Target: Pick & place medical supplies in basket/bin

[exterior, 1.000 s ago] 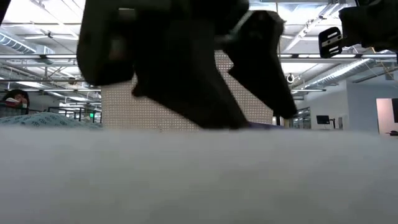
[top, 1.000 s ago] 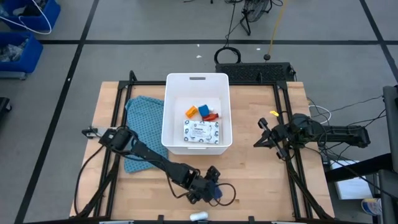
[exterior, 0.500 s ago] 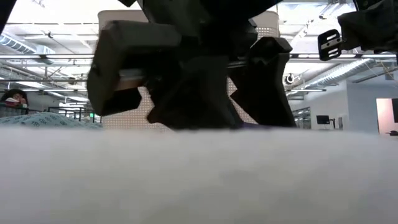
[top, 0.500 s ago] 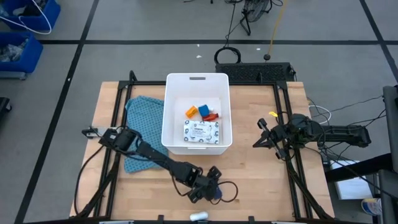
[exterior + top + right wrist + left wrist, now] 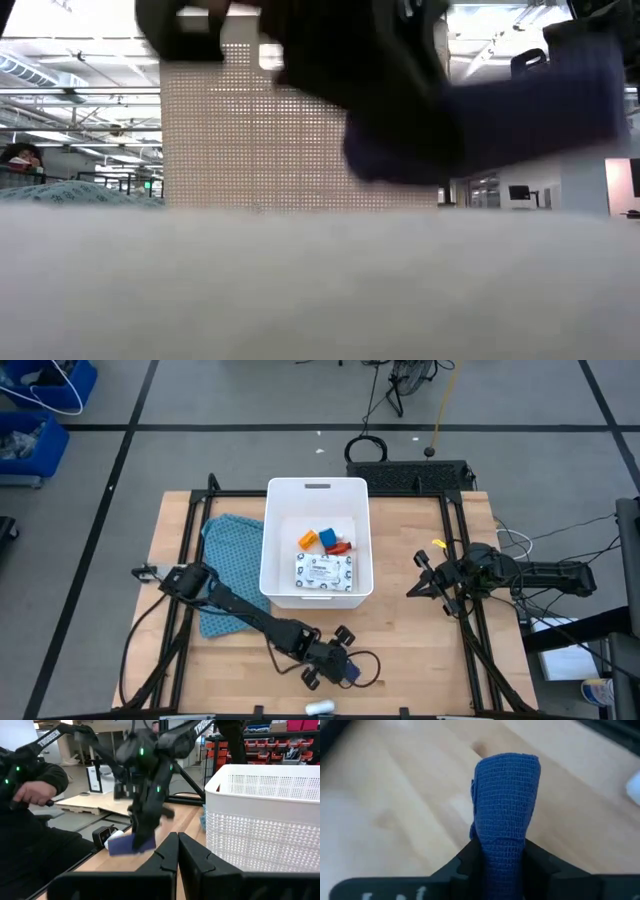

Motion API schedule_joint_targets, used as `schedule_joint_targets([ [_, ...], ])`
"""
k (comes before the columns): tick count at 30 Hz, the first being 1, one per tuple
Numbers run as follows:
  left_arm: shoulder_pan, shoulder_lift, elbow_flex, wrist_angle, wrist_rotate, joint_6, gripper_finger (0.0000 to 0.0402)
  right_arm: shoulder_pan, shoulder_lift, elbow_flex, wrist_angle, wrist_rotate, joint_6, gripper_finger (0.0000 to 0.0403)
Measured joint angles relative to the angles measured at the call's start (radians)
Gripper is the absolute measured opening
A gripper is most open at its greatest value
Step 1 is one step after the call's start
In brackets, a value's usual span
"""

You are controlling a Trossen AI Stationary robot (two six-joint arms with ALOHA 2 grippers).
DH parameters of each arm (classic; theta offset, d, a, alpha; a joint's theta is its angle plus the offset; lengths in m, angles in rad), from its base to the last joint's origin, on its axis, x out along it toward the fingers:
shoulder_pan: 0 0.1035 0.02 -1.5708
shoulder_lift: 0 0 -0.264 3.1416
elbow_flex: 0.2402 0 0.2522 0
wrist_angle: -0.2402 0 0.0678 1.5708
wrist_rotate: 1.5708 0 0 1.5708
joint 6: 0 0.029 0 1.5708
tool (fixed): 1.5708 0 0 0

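My left gripper is near the table's front edge, shut on a blue bandage roll. The roll also shows in the low view and the right wrist view. The white tub stands at the table's far middle. In it lie a white printed packet, an orange bottle, a blue piece and a red bottle. My right gripper is shut and empty, right of the tub. My left gripper pinches the blue roll between its two fingers, on the roll's two sides at its lower part. The rest of the roll sticks out past the fingertips. The fingers slant down from the table's left. The roll is lifted clear of the table.
A teal patterned cloth lies left of the tub, partly under my left arm. A black cable loop lies by my left gripper. A small white roll sits at the front edge. A person's sleeve and hand show beyond the table.
My left gripper has closed on the blue roll. The roll lay on the wood a second ago and now hangs clear of it.
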State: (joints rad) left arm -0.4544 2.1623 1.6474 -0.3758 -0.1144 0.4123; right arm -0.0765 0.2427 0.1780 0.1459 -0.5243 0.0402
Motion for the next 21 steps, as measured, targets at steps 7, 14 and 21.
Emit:
schedule_joint_targets([
  [7,-0.024,-0.184,0.0,-0.042,-0.143,0.011,0.011,0.0,0.003,0.0,0.0,0.0,0.0,0.0],
  [14,-0.034,-0.386,0.0,-0.06,-0.117,0.006,0.0096,0.0,0.008,0.0,0.004,0.0,0.002,0.0],
  [21,-0.038,-0.616,-0.02,-0.152,-0.236,-0.029,0.01,0.0,0.007,0.0,0.007,0.0,0.008,0.0],
])
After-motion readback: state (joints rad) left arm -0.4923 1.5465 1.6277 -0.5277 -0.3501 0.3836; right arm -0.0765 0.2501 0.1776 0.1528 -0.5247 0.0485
